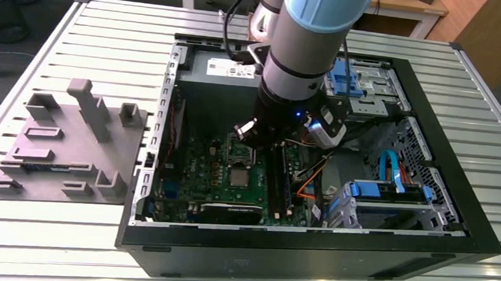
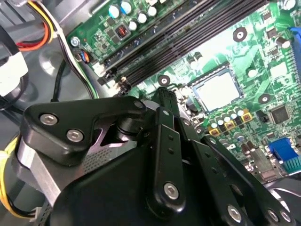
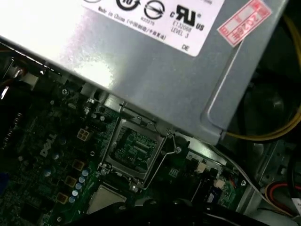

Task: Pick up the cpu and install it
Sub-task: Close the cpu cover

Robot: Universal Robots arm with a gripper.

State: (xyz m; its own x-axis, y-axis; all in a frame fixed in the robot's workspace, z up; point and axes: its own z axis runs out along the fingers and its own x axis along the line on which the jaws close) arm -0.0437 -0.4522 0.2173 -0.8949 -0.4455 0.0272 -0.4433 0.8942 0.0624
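Note:
The cpu (image 2: 218,89) is a small silver square lying flat in its socket on the green motherboard (image 2: 263,52). In the first wrist view the cpu (image 3: 106,200) sits just beside the raised metal socket frame (image 3: 134,148), whose wire lever (image 3: 160,162) stands off to one side. The exterior view shows the cpu (image 1: 241,177) as a pale square in the middle of the board, with the socket frame (image 1: 241,154) right behind it. My gripper (image 1: 252,140) hangs inside the open computer case, above the socket frame and apart from the cpu. The gripper (image 2: 164,96) has its black linkage in the foreground.
The grey power supply box (image 3: 141,56) overhangs the board close to the socket. Black memory slots (image 2: 188,42) run beside the socket. Loose cables (image 2: 37,33) and blue drive caddies (image 1: 391,191) crowd the exterior view's right. A grey fixture block (image 1: 67,142) stands on the slatted table outside the case.

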